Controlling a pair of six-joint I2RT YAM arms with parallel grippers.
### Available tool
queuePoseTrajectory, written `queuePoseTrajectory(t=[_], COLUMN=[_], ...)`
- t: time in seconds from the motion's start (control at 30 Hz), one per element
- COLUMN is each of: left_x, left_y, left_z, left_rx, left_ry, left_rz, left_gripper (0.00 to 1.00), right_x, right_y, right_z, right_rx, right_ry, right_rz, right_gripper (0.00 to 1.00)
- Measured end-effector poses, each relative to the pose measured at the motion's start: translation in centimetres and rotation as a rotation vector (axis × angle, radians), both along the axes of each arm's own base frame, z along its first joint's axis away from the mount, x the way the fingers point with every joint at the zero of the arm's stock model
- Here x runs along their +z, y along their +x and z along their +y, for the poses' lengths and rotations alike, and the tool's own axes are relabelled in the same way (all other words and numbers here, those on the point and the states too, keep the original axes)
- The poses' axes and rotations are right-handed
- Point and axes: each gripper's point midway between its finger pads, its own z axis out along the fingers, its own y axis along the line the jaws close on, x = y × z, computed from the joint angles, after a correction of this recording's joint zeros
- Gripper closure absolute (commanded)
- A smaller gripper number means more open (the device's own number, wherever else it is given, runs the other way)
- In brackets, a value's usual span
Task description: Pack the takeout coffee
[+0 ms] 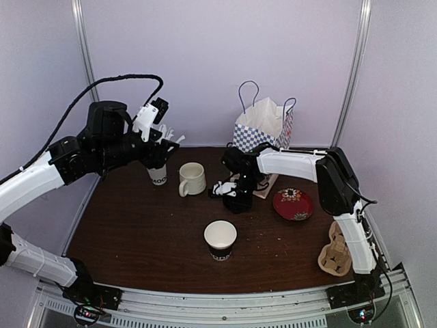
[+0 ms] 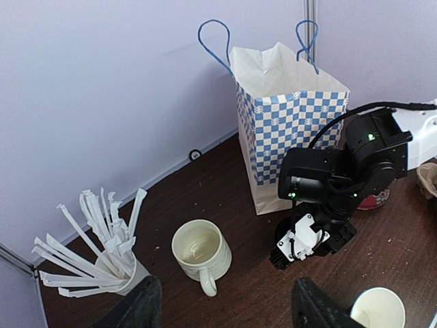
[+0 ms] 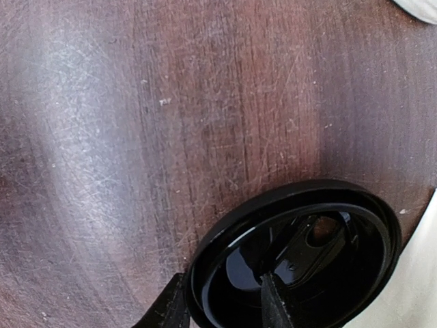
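The takeout coffee cup [image 1: 220, 239] stands open, without a lid, at the front middle of the table; its rim also shows in the left wrist view [image 2: 377, 309]. Its round black lid [image 3: 300, 263] lies upside down on the table under my right gripper [image 1: 235, 197]. In the right wrist view the right gripper [image 3: 222, 290] straddles the lid's rim, one finger outside and one inside, with a gap between them. My left gripper [image 1: 157, 152] hovers open and empty at the back left, above the cup with white straws [image 1: 159, 176]; in its own view, the left gripper [image 2: 229, 316] holds nothing.
A cream mug [image 1: 192, 179] stands beside the straw cup [image 2: 102, 249]. A blue-checked paper bag [image 1: 263, 126] stands open at the back. A red plate [image 1: 293, 203] lies right of my right gripper. A cardboard cup carrier [image 1: 336, 249] lies at the right edge.
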Motion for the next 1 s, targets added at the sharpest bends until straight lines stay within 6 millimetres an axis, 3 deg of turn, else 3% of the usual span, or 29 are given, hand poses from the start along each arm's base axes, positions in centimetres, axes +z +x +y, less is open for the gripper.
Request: queuePoseTrajectory(t=[0.23, 0.47, 0.6, 0.7, 0.87, 0.93, 1.0], left_x=[-0.4, -1.0, -1.7, -2.4, -3.0, -3.3, -3.6], left_y=[0.1, 0.2, 0.7, 1.1, 1.5, 1.5, 1.5], left_z=[-0.1, 0.0, 0.2, 0.5, 0.5, 0.4, 0.4], left_rx=[-0.002, 0.003, 0.028, 0.052, 0.054, 0.046, 0.037], left_ry=[0.010, 0.028, 0.039, 0.056, 0.081, 0.096, 0.108], left_rz=[0.004, 0.003, -0.011, -0.021, -0.058, -0.071, -0.079], left_gripper=[0.33, 0.33, 0.27, 0.27, 0.28, 0.28, 0.28], right_x=[-0.1, -0.1, 1.2, 4.2, 12.4, 15.7, 18.4], right_y=[0.1, -0.1, -0.3, -0.6, -2.1, -3.0, -3.6], right_z=[-0.1, -0.1, 0.3, 0.9, 2.3, 2.4, 2.3], right_rx=[-0.020, -0.045, -0.065, -0.081, -0.091, -0.086, -0.076], right_ry=[-0.005, 0.000, 0.037, 0.109, 0.302, 0.372, 0.418], right_rz=[0.000, 0.018, 0.040, 0.055, 0.060, 0.049, 0.021], right_gripper=[0.72, 0.77, 0.79, 0.80, 0.81, 0.75, 0.61])
